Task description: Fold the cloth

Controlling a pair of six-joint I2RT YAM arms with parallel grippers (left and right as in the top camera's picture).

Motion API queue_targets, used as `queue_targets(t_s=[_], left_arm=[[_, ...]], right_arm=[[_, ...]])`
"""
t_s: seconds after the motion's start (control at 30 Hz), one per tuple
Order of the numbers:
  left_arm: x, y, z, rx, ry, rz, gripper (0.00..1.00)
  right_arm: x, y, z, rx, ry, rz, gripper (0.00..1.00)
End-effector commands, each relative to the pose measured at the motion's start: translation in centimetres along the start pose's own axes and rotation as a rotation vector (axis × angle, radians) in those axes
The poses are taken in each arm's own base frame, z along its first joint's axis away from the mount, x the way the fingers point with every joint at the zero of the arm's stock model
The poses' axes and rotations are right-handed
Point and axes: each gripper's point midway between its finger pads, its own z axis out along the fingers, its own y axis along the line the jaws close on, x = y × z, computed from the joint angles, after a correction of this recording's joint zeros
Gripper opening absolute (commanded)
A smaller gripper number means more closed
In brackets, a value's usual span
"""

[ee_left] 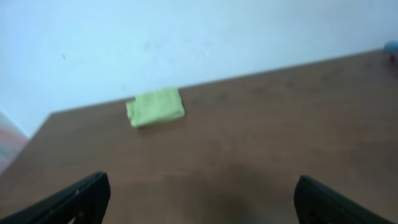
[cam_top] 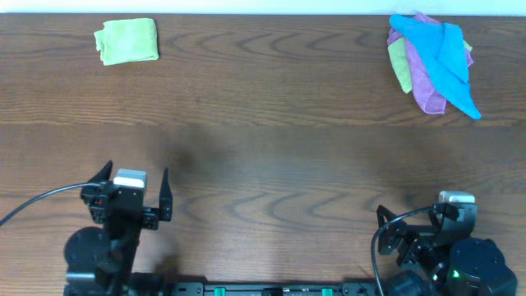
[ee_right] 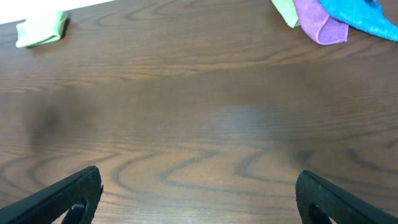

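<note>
The lime-green cloth (cam_top: pixel 126 41) lies folded into a small rectangle at the far left of the wooden table. It also shows in the left wrist view (ee_left: pixel 155 106) and the right wrist view (ee_right: pixel 42 29). No white tag shows. My left gripper (cam_top: pixel 136 171) is open and empty near the front left, well short of the cloth; its fingers frame bare wood in the left wrist view (ee_left: pixel 202 199). My right gripper (cam_top: pixel 408 215) is open and empty at the front right, over bare wood in the right wrist view (ee_right: pixel 199 196).
A heap of cloths sits at the far right: a bright blue cloth (cam_top: pixel 444 57) on top, a purple cloth (cam_top: pixel 427 90) and a second green cloth (cam_top: pixel 400 66) under it. The heap shows in the right wrist view (ee_right: pixel 320 22). The table's far edge meets a white wall.
</note>
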Motion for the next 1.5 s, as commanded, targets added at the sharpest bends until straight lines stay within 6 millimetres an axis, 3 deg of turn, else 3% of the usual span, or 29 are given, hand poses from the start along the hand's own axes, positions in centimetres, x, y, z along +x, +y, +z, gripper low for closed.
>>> queue_targets(t_s=[0.0, 0.13, 0.33, 0.47, 0.8, 1.47], left_arm=[[2.3, -0.5, 1.1, 0.004, -0.028, -0.01, 0.95], [4.9, 0.7, 2.2, -0.091, -0.035, -0.074, 0.95], [7.5, 1.4, 2.7, -0.138, -0.013, -0.123, 0.96], [9.5, 1.7, 3.1, -0.165, 0.026, -0.251, 0.96], [12.7, 2.2, 3.7, -0.216, 0.055, -0.373, 0.96], [12.8, 2.5, 3.6, -0.232, 0.064, -0.296, 0.96]], right_arm=[[-0.3, 0.1, -0.2, -0.006, -0.01, -0.009, 0.99], [-0.3, 0.1, -0.2, -0.006, -0.01, -0.009, 0.99], [-0.3, 0.1, -0.2, -0.006, -0.01, -0.009, 0.99], [-0.3, 0.1, -0.2, -0.006, -0.01, -0.009, 0.99], [-0.3, 0.1, -0.2, -0.006, -0.01, -0.009, 0.99], [-0.3, 0.1, -0.2, -0.006, -0.01, -0.009, 0.99]])
